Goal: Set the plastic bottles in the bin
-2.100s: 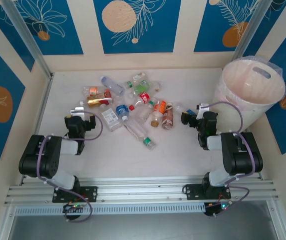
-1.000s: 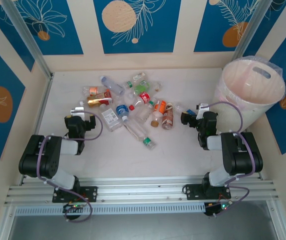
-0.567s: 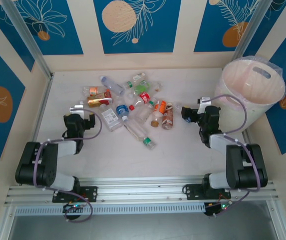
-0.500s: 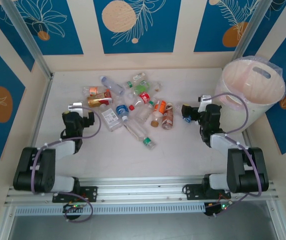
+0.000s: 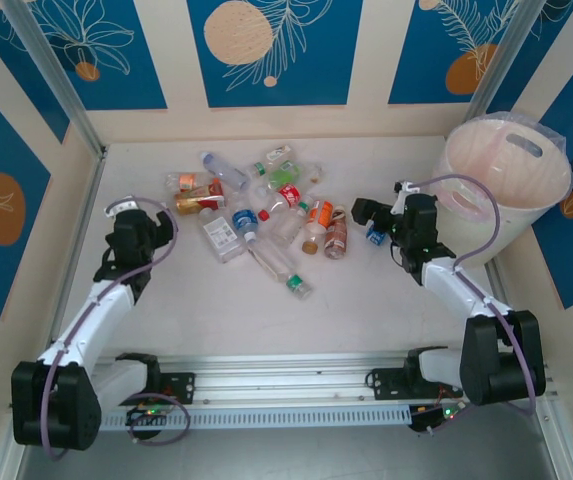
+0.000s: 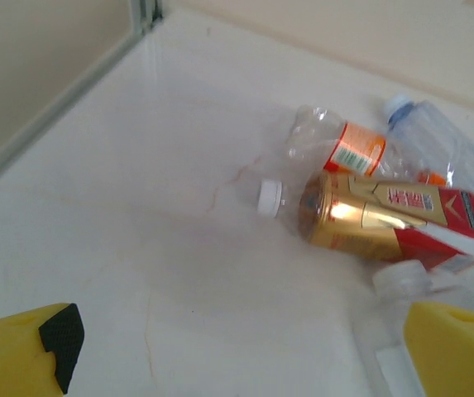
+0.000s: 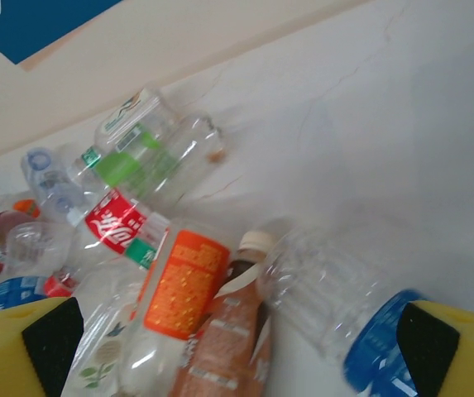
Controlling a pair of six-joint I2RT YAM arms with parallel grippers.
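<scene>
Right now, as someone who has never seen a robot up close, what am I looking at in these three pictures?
Two black robot arms are bolted at the near edge of a white table. The wide picture comes from a camera above and behind them. The other two come from a camera on each wrist, and the yellow blocks in their bottom corners are that arm's own fingers. A heap of small plastic bottles lies mid-table, and a big pale bin stands at the far right. The left end effector and the right end effector are both open and hold nothing. A blue-capped bottle lies just ahead of the right one.
</scene>
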